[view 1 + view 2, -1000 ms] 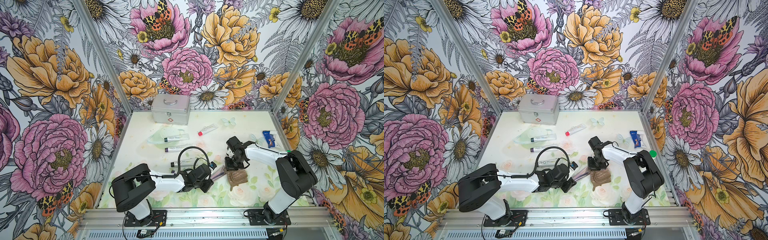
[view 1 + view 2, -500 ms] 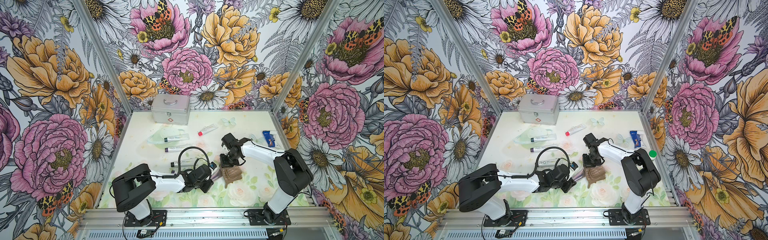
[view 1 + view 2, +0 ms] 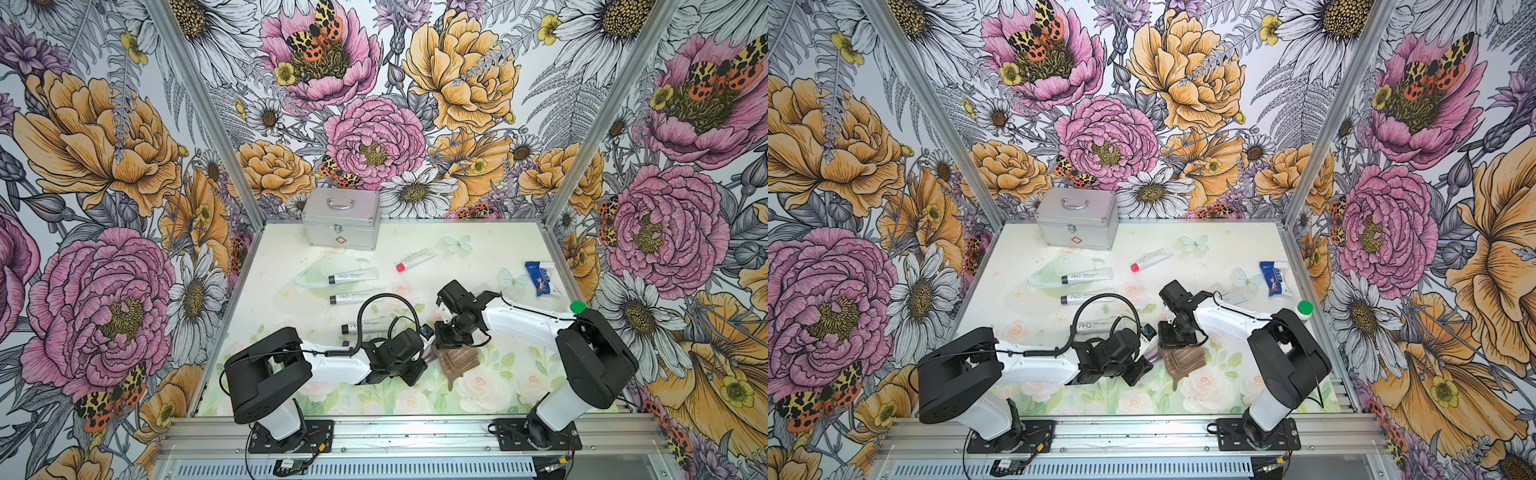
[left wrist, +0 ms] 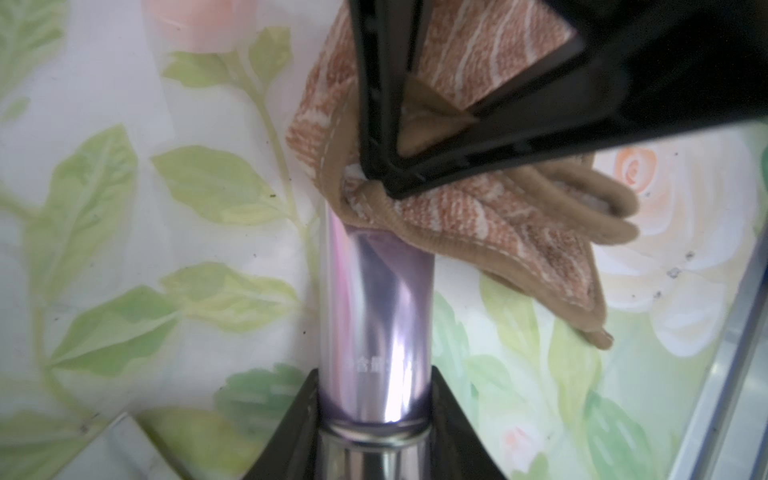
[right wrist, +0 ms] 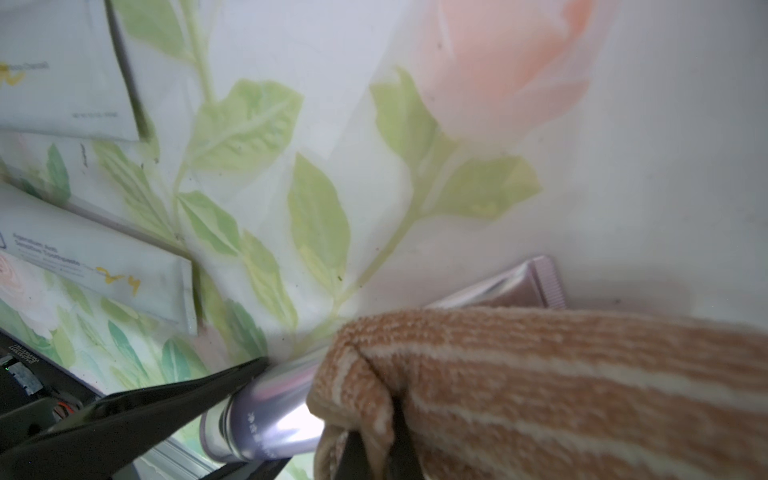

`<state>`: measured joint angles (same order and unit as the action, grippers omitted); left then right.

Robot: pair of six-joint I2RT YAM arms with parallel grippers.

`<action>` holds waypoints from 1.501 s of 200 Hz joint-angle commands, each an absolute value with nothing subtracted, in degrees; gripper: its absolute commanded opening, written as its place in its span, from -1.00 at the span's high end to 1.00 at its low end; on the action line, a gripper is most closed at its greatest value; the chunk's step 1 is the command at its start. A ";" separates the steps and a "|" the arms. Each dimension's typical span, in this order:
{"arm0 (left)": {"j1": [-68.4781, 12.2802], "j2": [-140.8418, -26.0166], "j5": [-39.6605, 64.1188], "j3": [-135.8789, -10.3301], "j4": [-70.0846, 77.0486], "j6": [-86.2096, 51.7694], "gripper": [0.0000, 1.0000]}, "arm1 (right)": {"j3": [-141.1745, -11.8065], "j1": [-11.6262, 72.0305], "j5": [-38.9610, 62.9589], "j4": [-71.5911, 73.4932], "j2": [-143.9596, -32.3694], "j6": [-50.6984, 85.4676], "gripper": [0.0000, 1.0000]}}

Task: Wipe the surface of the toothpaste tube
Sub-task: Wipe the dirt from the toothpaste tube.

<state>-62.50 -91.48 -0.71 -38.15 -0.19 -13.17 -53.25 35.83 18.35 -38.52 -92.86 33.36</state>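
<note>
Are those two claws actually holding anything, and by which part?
The left claw grips the purple toothpaste tube by its cap end; right claw pinches a bunched fold of the brown striped cloth.

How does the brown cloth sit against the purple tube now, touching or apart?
Touching. In the left wrist view the brown cloth lies draped across the purple tube, its hem pressed on the tube's surface with no gap showing.

**Both end effectors clamped, tips close together**

The left arm stretches low and forward. The left end effector (image 3: 417, 365) grips the toothpaste tube (image 4: 376, 299) near its cap. The right arm reaches inward with its wrist bent down. The right end effector (image 3: 451, 338), just beside the left one, is pinched on the cloth (image 3: 459, 358).
</note>
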 commanded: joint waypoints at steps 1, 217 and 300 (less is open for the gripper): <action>-62.95 -91.32 -2.10 -39.15 0.53 -12.96 0.42 | -51.16 34.43 15.30 -40.36 -96.86 32.45 1.00; -63.11 -90.79 -2.93 -38.71 0.31 -13.27 0.41 | -52.96 41.92 14.24 -40.66 -96.34 36.88 1.00; -63.12 -88.67 -3.60 -36.84 0.12 -13.62 0.41 | -46.07 30.19 9.99 -41.27 -95.13 31.05 1.00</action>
<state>-63.24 -90.21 -1.32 -37.76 -1.43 -13.58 -51.00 33.39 12.34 -34.44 -92.79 33.36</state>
